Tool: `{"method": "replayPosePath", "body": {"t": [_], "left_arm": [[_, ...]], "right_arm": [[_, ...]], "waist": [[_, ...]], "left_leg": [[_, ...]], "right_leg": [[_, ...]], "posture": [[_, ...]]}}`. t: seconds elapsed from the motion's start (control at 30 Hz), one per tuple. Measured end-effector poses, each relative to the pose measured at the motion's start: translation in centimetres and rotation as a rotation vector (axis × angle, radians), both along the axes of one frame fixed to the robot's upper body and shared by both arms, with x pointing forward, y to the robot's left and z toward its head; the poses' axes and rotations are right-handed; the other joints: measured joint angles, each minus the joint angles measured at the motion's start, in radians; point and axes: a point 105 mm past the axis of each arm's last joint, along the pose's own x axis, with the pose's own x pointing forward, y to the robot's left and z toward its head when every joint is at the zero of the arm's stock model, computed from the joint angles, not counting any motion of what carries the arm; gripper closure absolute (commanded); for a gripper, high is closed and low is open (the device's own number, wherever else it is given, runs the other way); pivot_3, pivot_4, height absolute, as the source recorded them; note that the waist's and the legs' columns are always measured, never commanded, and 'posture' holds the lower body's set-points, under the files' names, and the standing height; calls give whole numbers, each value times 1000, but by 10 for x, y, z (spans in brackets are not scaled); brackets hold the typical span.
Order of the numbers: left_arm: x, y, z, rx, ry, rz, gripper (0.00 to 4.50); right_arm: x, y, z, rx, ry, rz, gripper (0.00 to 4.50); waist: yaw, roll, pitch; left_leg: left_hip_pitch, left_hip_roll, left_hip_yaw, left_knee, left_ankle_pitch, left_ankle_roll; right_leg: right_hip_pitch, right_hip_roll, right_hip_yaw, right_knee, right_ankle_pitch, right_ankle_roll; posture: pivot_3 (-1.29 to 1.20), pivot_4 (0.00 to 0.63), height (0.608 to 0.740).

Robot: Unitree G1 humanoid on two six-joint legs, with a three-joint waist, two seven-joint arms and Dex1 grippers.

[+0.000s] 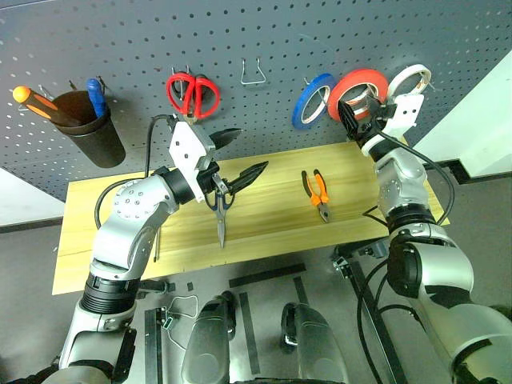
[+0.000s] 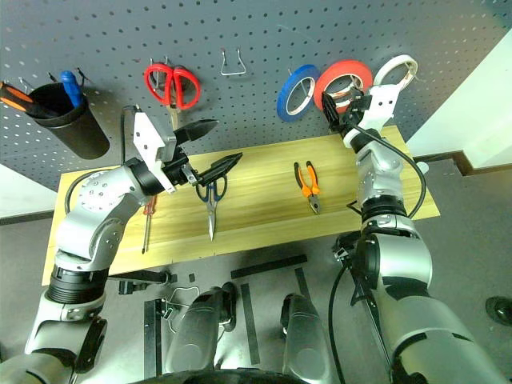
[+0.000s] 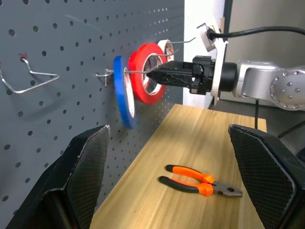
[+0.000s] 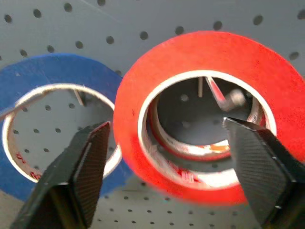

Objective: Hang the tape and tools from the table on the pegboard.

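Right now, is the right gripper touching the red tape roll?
Apart. In the right wrist view the right gripper stands open, and its fingers flank the red tape roll on its hook without meeting it.

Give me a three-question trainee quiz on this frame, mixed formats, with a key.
1. True or false: the red tape hangs on the pegboard between the blue tape and the white tape.
2. Multiple choice: which task tools lie on the table? A) pliers only. B) pliers, dark-handled scissors and small screwdriver. C) none.
3. Fill in: the right gripper stands ___ in front of the red tape.

Key: 1 true. 2 B. 3 open; in the right wrist view its fingers sit apart on either side of the roll, not clamping it.
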Motion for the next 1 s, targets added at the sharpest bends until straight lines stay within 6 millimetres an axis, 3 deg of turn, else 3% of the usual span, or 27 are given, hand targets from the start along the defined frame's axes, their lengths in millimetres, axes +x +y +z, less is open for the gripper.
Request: {"method": "replayPosePath", "body": {"t": [0.23, 0.47, 0.7, 0.9, 1.0], "left_arm": [[-4, 2, -12, 37, 27, -8, 330], [-7, 3, -14, 52, 29, -9, 330], [-2, 9, -19, 57, 81, 51, 330], [-1, 15, -31, 77, 154, 101, 330], [-1, 17, -35, 97, 196, 128, 330]], "right_arm": [[-14, 0, -35, -22, 57, 25, 565], [-37, 2, -38, -33, 49, 58, 565], [-65, 33, -47, -57, 173, 137, 565], [-64, 66, -43, -134, 258, 116, 565], [-54, 72, -37, -175, 267, 79, 565]], "waist": [[-1, 0, 0], [0, 0, 0], [-4, 0, 0], [-3, 0, 5], [-2, 2, 20]], "left_leg": [[0, 0, 0, 1, 0, 0], [0, 1, -1, 4, 0, 0], [1, 2, -4, 5, 0, 0], [1, 2, -5, 5, 0, 1], [1, 3, -5, 5, -1, 2]], "right_leg": [[0, 0, 0, 1, 0, 0], [1, 0, 0, 3, 0, 0], [1, 1, 1, 4, 0, -1], [1, 2, 2, 4, 1, -1], [1, 2, 2, 4, 1, -1]], "posture": [[144, 247, 740], [128, 273, 740], [109, 325, 740], [98, 381, 740], [99, 404, 740]]}}
